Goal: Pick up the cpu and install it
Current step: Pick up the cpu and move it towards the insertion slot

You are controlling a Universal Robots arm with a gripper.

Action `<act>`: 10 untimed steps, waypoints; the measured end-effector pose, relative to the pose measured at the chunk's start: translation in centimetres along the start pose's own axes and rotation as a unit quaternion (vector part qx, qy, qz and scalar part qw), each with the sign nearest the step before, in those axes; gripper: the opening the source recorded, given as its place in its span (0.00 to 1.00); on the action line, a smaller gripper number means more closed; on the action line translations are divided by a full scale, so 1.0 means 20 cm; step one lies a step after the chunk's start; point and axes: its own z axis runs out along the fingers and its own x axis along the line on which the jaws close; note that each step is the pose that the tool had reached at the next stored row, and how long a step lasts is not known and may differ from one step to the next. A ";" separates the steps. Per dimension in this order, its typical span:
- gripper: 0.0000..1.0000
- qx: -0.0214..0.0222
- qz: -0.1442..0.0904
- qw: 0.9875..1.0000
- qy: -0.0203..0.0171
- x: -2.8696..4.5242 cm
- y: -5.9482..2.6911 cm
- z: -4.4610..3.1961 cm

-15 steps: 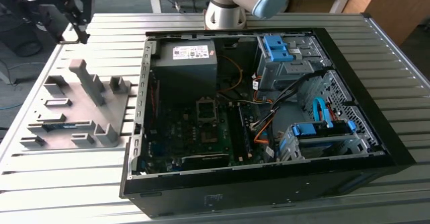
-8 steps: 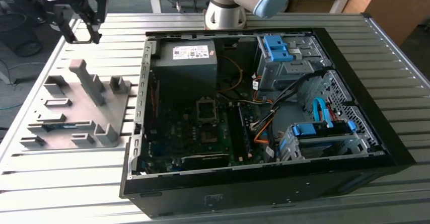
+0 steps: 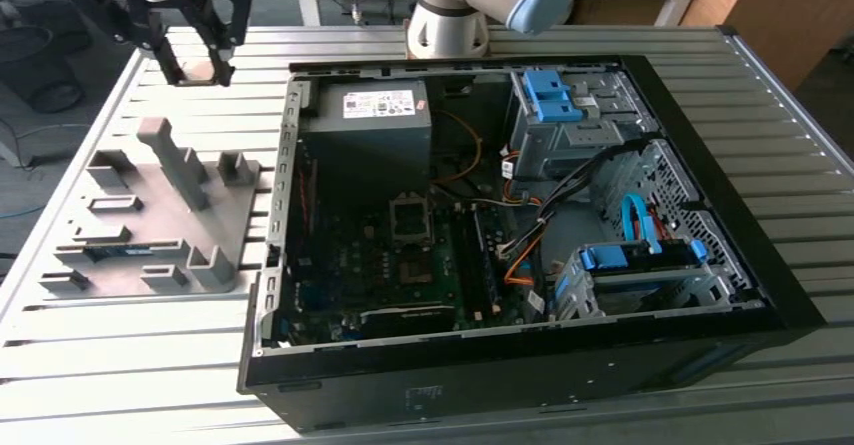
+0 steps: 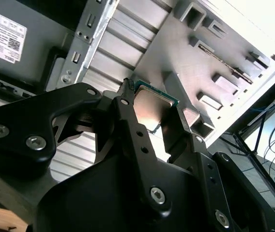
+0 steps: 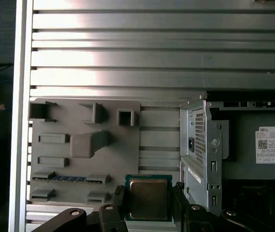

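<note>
1. Black fingers (image 5: 177, 205) clench opposite edges of the small, flat, square, silver-topped cpu (image 5: 148, 198); no long axis.
2. It hangs over the bare slatted metal counter (image 3: 254, 100), between the grey moulded tray (image 3: 147, 215) and the open black PC case (image 3: 467, 385).

Arm (image 3: 454, 10) silver-grey, pale blue joint cap; black linkage jaws, silver screws.

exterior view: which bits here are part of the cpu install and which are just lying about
For the job:
cpu, gripped in the pincer
PC case
motherboard

Lying about:
grey parts holder
memory stick slotted in it
power supply
blue drive brackets
</note>
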 end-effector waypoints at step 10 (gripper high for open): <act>0.47 0.000 0.000 1.000 0.001 -0.173 -0.001 -0.008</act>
